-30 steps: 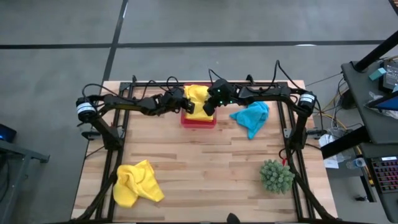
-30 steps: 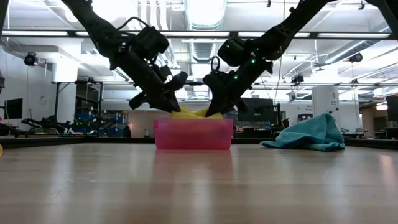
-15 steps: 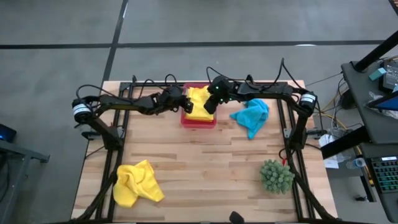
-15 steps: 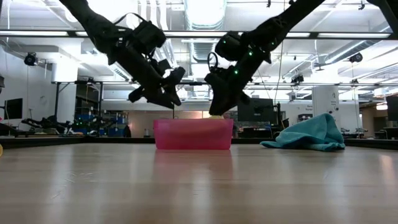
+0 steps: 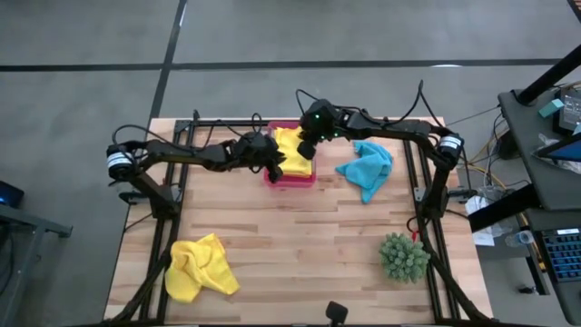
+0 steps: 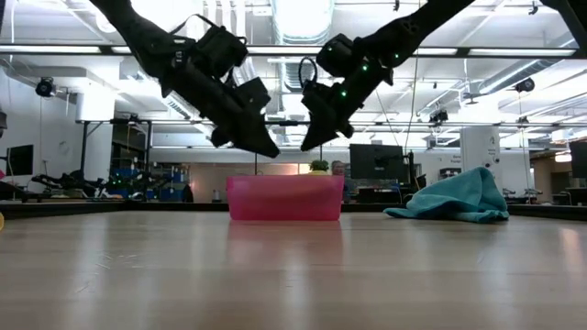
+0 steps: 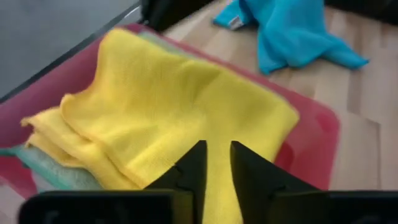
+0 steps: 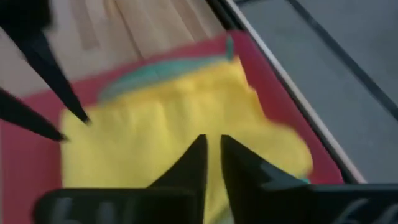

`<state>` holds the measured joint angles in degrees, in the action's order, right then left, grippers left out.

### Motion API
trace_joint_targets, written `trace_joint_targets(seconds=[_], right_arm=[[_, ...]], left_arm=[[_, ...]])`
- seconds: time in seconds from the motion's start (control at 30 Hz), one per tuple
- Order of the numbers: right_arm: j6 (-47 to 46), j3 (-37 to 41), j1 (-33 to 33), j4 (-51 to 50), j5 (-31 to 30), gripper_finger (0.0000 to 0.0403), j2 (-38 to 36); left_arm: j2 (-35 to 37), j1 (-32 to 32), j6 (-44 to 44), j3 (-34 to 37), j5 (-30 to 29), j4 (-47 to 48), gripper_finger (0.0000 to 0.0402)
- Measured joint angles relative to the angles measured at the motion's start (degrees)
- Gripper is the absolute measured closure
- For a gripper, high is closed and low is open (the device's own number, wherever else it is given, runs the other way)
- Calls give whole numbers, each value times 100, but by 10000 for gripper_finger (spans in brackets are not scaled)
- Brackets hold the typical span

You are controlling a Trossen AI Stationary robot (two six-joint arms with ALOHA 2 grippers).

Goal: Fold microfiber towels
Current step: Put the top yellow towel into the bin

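Two pincers, left & right, both nearly closed & empty, are hovering just above folded yellow towel lying in pink tray, left approx. nearer.

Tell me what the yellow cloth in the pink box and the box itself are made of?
The yellow cloth looks like soft microfiber fabric: its surface is fuzzy and matte, and it folds in floppy layers. The pink box seems to be plastic: its walls are smooth, stiff and slightly see-through. The table under them looks like light wooden planks, going by the strips and grain.
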<state>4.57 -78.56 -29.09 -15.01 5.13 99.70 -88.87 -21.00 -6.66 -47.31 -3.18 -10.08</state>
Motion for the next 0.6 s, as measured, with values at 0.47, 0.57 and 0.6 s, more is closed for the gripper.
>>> trace_joint_targets(seconds=[0.47,0.57,0.6], right_arm=[[-59,50,-391,438,-364,394,909],[20,61,-404,438,-369,394,911],[54,62,-403,439,-368,394,906]], left_arm=[[-730,-8,-39,9,14,47,400],[-731,-4,-39,9,16,73,400],[-724,-4,-42,9,19,72,400]])
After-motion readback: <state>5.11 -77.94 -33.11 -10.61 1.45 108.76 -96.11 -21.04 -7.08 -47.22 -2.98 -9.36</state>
